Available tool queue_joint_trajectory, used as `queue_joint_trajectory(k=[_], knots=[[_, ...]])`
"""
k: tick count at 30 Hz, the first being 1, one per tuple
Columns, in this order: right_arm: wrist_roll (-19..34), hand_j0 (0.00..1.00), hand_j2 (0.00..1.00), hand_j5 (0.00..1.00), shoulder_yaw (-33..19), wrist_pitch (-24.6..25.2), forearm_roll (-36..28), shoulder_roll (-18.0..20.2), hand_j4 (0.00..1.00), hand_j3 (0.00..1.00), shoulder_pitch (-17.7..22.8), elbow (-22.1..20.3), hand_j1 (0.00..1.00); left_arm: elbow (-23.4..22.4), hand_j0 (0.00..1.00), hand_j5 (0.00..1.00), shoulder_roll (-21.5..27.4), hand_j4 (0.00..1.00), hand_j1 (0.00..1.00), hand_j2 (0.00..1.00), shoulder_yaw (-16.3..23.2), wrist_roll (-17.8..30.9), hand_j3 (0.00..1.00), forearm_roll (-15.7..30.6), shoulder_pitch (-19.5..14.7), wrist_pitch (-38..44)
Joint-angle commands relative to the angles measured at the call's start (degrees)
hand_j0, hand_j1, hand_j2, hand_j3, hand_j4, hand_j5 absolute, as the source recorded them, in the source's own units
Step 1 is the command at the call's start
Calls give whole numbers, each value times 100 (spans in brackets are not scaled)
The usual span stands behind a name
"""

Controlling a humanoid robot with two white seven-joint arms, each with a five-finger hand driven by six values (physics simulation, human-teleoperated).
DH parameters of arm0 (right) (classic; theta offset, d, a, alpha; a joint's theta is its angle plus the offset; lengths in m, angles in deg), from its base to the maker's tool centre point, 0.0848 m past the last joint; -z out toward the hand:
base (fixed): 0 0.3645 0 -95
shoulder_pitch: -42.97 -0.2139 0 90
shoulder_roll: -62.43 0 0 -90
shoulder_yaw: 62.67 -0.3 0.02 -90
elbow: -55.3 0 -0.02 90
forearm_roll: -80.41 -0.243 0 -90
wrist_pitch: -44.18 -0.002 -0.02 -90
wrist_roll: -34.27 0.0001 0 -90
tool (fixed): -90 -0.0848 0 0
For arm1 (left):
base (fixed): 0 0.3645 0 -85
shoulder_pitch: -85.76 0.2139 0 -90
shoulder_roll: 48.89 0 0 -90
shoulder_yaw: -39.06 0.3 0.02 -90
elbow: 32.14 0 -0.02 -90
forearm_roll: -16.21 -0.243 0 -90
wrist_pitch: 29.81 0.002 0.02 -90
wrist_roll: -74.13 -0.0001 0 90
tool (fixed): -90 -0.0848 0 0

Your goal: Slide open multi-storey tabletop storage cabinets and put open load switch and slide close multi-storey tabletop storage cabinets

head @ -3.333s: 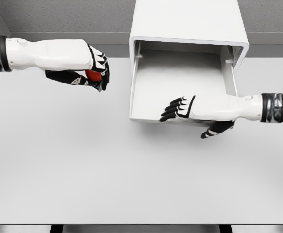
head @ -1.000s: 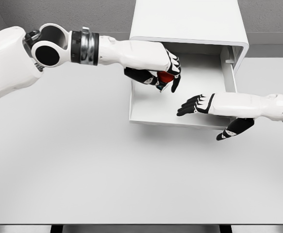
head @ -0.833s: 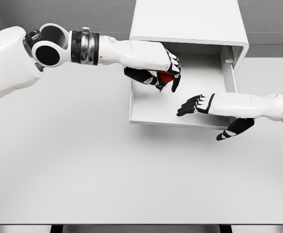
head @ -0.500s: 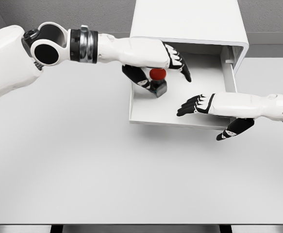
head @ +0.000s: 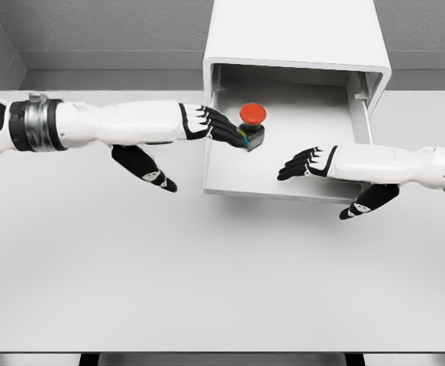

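The switch (head: 252,126), a dark little box with a red mushroom button on top, sat upright inside the pulled-out drawer (head: 283,168) of the white cabinet (head: 295,34), toward the drawer's back left. The left robot hand (head: 224,130) reached in over the drawer's left wall with its fingers stretched out and spread, the fingertips at or just beside the switch's dark base; from where I stood I couldn't tell whether they touched, but nothing was gripped. The right robot hand (head: 307,163) hovered low over the drawer's front right, fingers loosely extended, thumb hanging below the front edge, holding nothing. To my eye the placing looked done and the closing was what was left. Doing that well seemed to call for the left arm to clear sideways over the wall without clipping the red cap, since a nudge could tip the switch or push it forward. Then a flat palm against the middle of the drawer's front panel, pushed straight back and evenly, looked like the safe way; a shove from one corner could skew the drawer in its slot. A slow push also seemed wise so the switch wouldn't skid on the smooth floor. As for writing, there was none I could read: cabinet, drawer, table (head: 169,274) and arms were all blank, and any marking on the switch was too small to make out.
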Motion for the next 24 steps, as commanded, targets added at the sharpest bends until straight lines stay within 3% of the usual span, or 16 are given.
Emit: queue_joint_trajectory(k=[1,2,3,8,20,24], knots=[[-2,100,100,100,45,-82,100,-58,100,100,0,3,100,120,100,100,832,100,100,100,-991,7,100,371,174,5],[-2,100,100,100,36,-82,100,-49,100,100,9,3,100,120,100,100,981,100,100,100,-1545,7,100,371,701,5],[-2,100,100,100,45,-82,100,-58,100,100,0,3,100,94,100,100,1026,100,100,100,-1818,24,100,389,1088,5],[-2,100,100,100,36,-82,108,-58,100,100,18,3,100,-108,100,100,990,100,100,100,-1880,60,100,555,2047,5],[-2,100,100,100,-174,-82,135,-295,100,100,-70,240,100,-196,100,100,902,100,100,100,-2047,68,100,520,2679,5],[-2,100,100,100,-201,-82,144,-304,100,100,-70,240,100,-205,100,100,815,100,100,100,-2724,68,100,485,3189,5]])
